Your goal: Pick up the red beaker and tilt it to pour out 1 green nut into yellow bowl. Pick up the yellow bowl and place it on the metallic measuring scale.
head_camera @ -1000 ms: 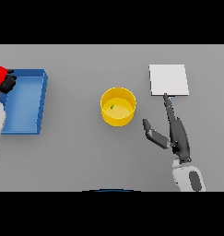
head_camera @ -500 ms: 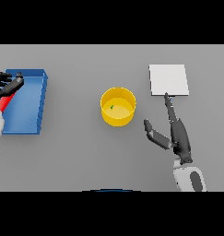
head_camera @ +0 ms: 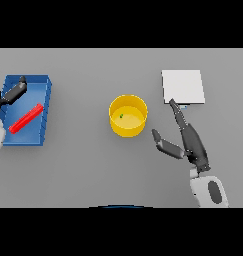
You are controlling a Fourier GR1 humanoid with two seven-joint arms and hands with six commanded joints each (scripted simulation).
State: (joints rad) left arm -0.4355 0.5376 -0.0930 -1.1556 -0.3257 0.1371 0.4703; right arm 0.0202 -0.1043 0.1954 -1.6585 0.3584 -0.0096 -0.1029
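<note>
One red beaker [head_camera: 26, 118] lies on its side in the blue tray [head_camera: 43, 107] at the far left, its long axis running diagonally from lower left to upper right. Above the tray's left edge, the left hand [head_camera: 8, 95] is spread loose and holds nothing, clear of the beaker. At the table's middle stands the yellow bowl [head_camera: 128, 115], upright, with a small green nut [head_camera: 121, 116] inside. To its right, the right hand [head_camera: 189, 141] rests empty with straight fingers pointing at the metallic measuring scale [head_camera: 183, 86], fingertips near its lower edge, thumb spread toward the bowl.
</note>
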